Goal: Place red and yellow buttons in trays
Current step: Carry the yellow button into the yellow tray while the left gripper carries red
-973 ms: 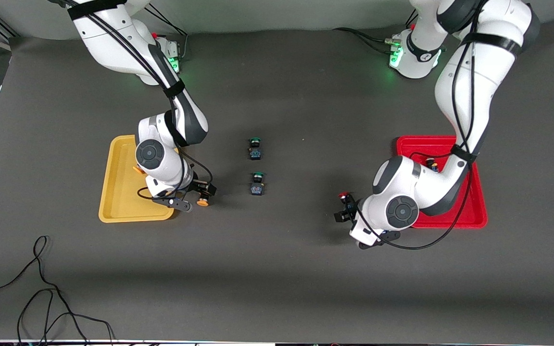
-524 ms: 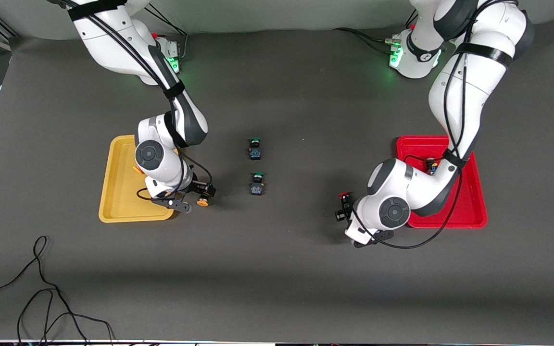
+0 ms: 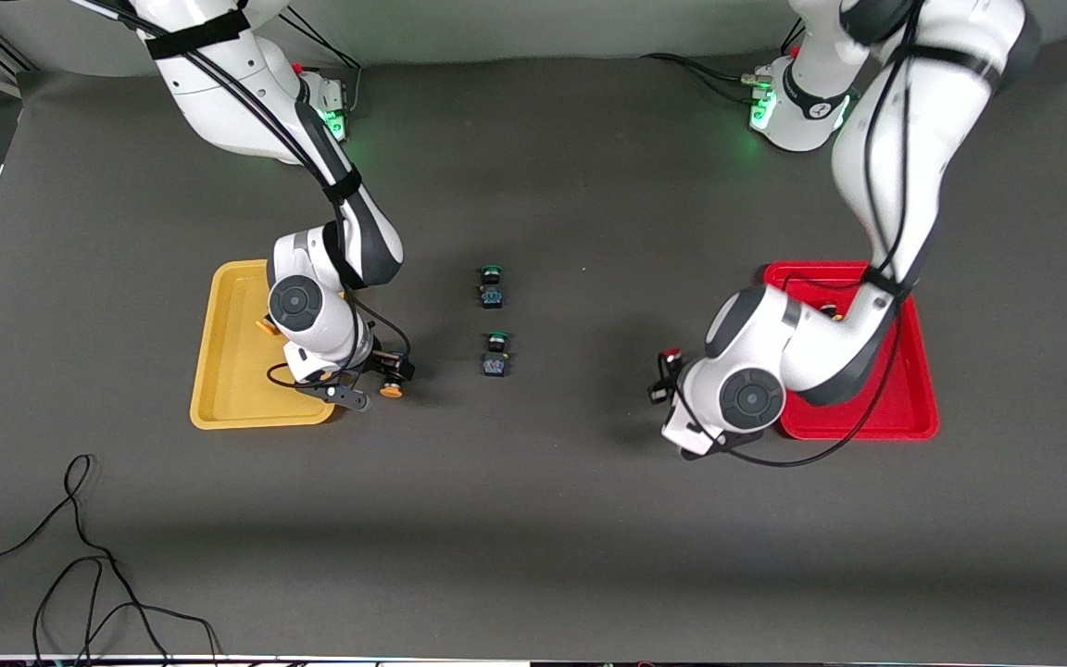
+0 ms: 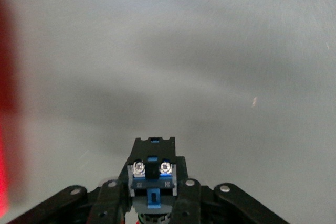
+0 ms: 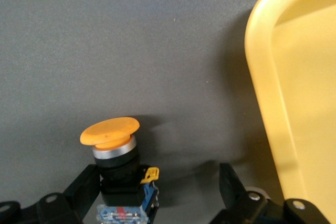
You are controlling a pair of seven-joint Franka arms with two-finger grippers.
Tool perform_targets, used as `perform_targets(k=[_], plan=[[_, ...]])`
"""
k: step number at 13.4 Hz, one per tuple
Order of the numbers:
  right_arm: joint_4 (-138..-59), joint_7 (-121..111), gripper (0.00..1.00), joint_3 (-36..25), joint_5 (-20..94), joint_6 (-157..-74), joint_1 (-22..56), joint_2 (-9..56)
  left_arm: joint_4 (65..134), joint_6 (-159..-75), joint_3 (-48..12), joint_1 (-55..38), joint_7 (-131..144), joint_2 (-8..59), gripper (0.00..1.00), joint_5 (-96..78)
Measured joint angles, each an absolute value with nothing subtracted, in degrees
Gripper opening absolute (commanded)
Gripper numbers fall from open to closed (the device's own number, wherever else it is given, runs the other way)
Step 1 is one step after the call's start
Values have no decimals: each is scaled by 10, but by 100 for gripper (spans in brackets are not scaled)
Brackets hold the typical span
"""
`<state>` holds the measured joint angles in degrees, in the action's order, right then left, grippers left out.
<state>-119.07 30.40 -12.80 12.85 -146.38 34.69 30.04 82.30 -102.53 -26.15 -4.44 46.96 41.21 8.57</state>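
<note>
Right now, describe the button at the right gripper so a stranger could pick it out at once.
Find the yellow tray toward the right arm's end of the table. Beside its edge toward the table's middle, the right gripper stands open around a small switch on the mat. It is the orange-capped button; the two green-capped buttons stand farther toward the middle.

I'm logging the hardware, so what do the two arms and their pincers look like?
Both arms are glossy white with dark grey joint sections and black cables strapped along them. Green lights glow at both bases. The left pincer and right pincer are black, with silver screw heads.
</note>
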Motion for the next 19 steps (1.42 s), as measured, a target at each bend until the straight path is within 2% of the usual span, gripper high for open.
perform_targets(k=[2,3,7,10,12,14,17,19], plan=[[-1191,304,39,-127,129,-1467,347,300,821,-934,-263,-44,468,331,0,86],[-1191,304,27,-127,129,-1470,347,300,827,-900,-263,-44,466,285,0,84],[-1192,304,13,-128,129,-1470,347,301,929,-874,-259,-21,386,105,0,37],[-1190,304,13,-131,129,-1460,346,297,983,-873,-252,86,196,33,0,30],[-1183,304,13,-140,129,-1421,345,276,993,-878,-244,173,65,29,0,28],[-1180,303,13,-155,129,-1372,344,242,1011,-919,-238,243,-43,41,0,29],[-1182,274,13,-191,129,-1329,342,199,1079,-1037,-237,283,-92,87,0,47],[-1192,216,14,-234,129,-1326,341,192,1118,-1118,-237,284,-92,140,0,71]])
